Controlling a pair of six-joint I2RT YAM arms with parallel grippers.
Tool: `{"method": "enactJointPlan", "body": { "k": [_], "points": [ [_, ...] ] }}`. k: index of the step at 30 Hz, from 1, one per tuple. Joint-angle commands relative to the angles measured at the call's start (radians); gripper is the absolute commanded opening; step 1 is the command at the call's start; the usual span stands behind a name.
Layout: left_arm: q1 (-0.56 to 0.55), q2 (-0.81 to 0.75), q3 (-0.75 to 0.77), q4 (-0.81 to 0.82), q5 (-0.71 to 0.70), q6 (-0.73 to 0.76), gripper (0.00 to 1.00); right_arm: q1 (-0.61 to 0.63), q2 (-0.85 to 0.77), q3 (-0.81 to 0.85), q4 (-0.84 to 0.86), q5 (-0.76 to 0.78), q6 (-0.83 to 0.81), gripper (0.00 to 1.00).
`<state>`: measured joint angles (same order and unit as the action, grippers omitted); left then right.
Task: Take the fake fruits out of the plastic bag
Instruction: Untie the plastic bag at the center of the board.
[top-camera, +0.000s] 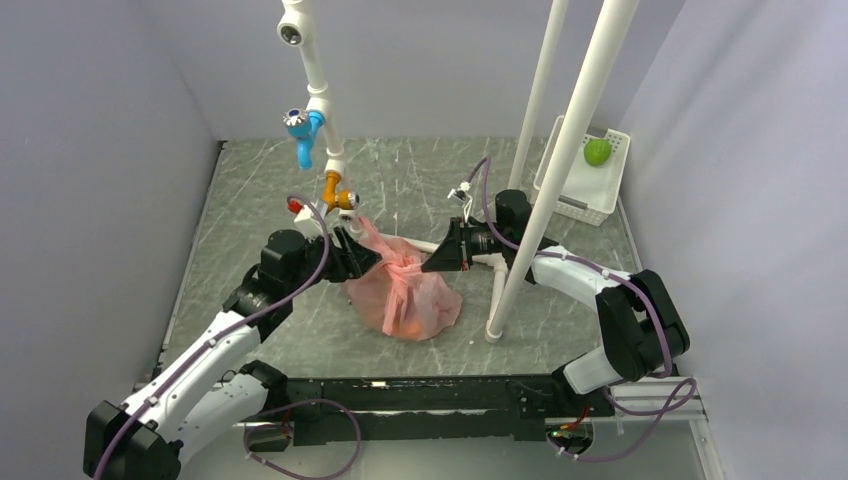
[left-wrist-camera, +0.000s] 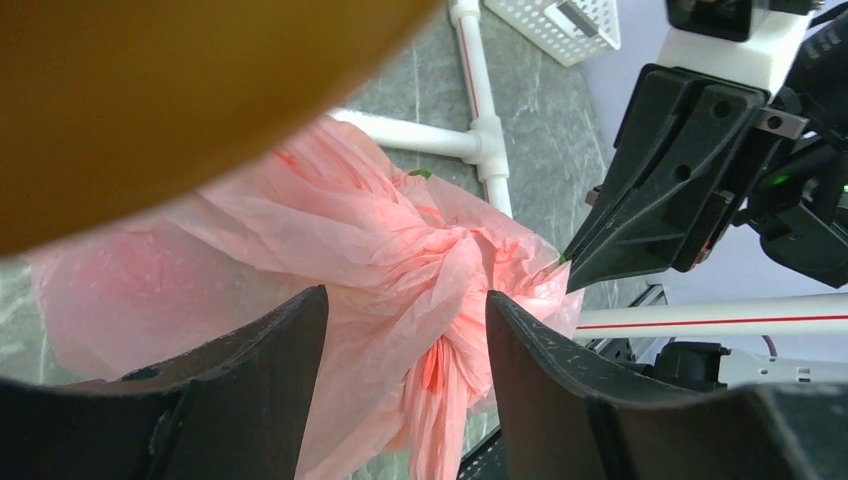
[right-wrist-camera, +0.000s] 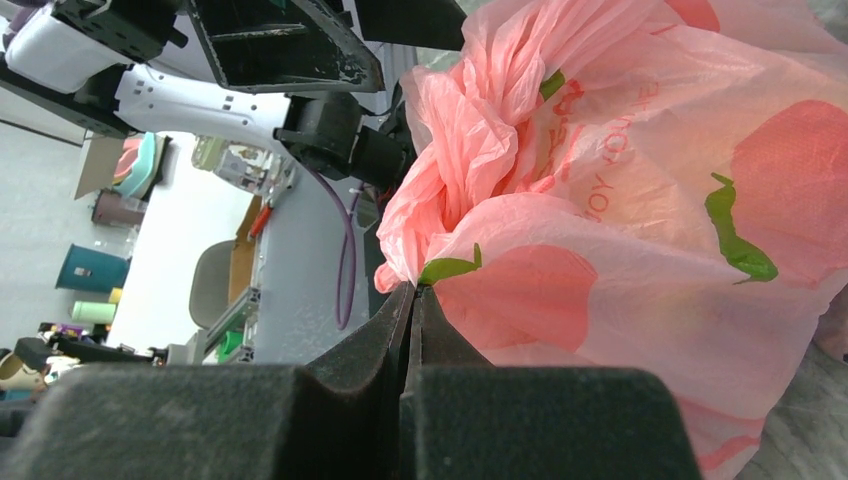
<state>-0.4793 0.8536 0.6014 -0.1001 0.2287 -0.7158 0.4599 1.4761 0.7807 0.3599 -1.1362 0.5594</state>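
Bag (top-camera: 405, 295): pink, knotted, middle of the counter (top-camera: 260, 190), fruits (top-camera: 403, 325) inside. Right gripper (right-wrist-camera: 413, 295): mine, clenched on a fold, seemingly to steady it. Left gripper (left-wrist-camera: 405, 300): released, straddling the knot (left-wrist-camera: 455, 250), likely to loosen it.

Arms reach inward, tips facing: black two-finger left gripper (left-wrist-camera: 405, 310) spread (fingers well apart), black right gripper (right-wrist-camera: 412, 290) pressed closed.

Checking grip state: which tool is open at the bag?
The left tool: fingers apart, straddling the pink bag's gathered knot. The right tool is shut, tips touching the bag.
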Motion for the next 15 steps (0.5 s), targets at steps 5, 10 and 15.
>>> {"method": "enactJointPlan", "body": {
  "k": [5, 10, 15],
  "points": [
    [-0.005, 0.014, -0.106, 0.037, 0.061, -0.039, 0.55, 0.002, -0.009, -0.008, 0.093, -0.031, 0.026, 0.00],
    [-0.005, -0.028, -0.115, -0.006, -0.001, -0.045, 0.39, 0.003, -0.017, 0.002, 0.050, -0.013, -0.003, 0.00],
    [-0.004, -0.127, -0.197, 0.043, 0.006, -0.070, 0.64, 0.002, -0.012, 0.006, 0.054, -0.010, 0.003, 0.00]
  ]
}}
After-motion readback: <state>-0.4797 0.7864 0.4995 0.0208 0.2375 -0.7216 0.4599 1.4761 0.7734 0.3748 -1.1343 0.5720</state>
